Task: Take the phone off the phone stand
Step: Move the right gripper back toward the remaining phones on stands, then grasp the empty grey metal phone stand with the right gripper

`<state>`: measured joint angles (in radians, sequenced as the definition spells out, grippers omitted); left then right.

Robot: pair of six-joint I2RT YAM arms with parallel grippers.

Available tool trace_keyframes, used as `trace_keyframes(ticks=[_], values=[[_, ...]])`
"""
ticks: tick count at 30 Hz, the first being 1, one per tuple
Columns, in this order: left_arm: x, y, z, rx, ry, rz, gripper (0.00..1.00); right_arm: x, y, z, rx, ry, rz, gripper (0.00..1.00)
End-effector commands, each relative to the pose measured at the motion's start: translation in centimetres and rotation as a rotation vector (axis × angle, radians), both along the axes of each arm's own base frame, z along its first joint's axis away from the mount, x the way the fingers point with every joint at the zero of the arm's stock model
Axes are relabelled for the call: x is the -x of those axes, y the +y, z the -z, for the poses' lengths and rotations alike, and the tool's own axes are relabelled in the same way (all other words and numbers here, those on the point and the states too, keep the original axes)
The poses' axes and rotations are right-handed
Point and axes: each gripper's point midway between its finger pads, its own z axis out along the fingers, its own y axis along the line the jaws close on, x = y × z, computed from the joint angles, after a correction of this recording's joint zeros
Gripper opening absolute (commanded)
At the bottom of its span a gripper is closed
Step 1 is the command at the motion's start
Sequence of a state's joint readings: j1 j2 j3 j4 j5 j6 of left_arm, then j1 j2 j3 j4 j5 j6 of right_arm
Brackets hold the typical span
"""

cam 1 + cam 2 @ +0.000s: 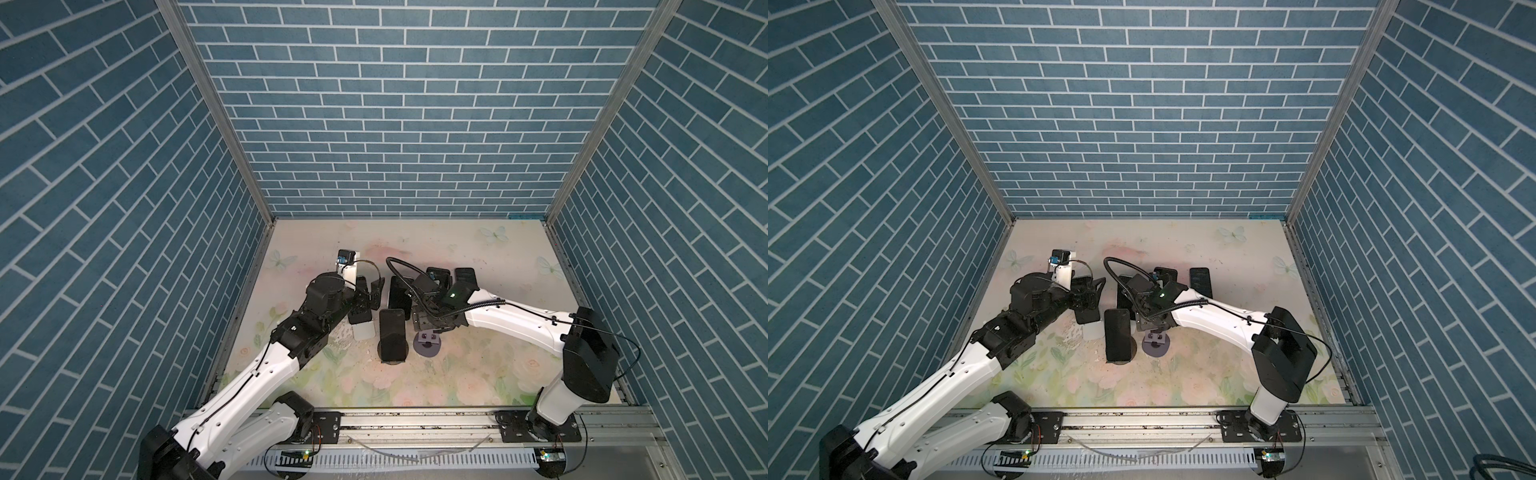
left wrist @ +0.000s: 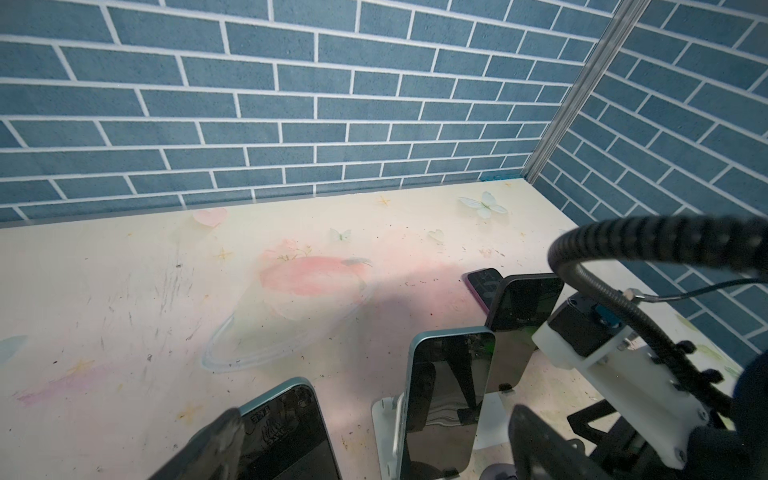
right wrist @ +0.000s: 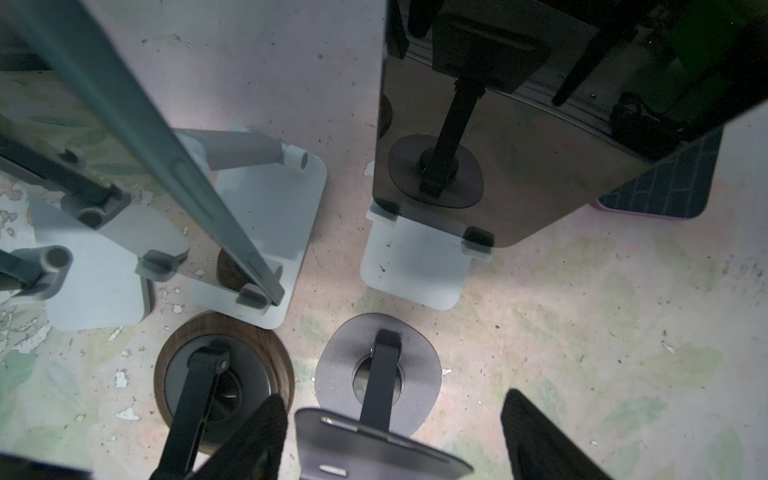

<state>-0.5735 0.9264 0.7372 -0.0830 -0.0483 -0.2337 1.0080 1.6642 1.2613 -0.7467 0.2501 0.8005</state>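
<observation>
Fingers (image 2: 220,436) of left gripper (image 1: 369,291) are spread, empty; phone (image 2: 291,436) on stand (image 1: 364,333) leans just beyond them, long axis upright. Right gripper (image 3: 392,399), also spread, hangs over bare stand (image 3: 340,374).

Both top views hang high above the front aluminium rail (image 1: 415,419). They tilt down toward the blue brick-patterned back wall (image 1: 399,104), far enough off to hold the whole pale floral tabletop (image 1: 478,374), the white-and-black left arm (image 1: 257,365) and the matching right arm (image 1: 519,320). The left wrist camera rides low and close, looking across the tabletop at that wall and the far right corner, with a pale-blue-edged phone upright on a white stand (image 2: 449,395) just before its lens. The right wrist camera points almost straight down, very near the round wood-rimmed stand base (image 3: 253,361) and the grey rounded stand base (image 3: 340,374). All four views share the purple-edged dark phone lying flat (image 3: 665,191).
</observation>
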Motion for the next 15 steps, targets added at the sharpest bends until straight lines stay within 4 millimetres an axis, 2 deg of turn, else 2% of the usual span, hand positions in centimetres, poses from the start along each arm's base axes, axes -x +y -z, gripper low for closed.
trace_keyframes(ticks=[1, 8, 15], values=[[0.1, 0.4, 0.8, -0.025, 0.005, -0.007, 1.00, 0.0, 0.1, -0.3, 0.004, 0.002, 0.045, 0.82], [0.0, 0.3, 1.0, -0.026, 0.006, -0.006, 1.00, 0.3, -0.2, 0.1, 0.029, 0.015, 0.054, 0.80], [0.0, 0.3, 1.1, -0.029, 0.009, -0.003, 1.00, 0.7, -1.1, 0.4, 0.057, 0.022, 0.066, 0.73]])
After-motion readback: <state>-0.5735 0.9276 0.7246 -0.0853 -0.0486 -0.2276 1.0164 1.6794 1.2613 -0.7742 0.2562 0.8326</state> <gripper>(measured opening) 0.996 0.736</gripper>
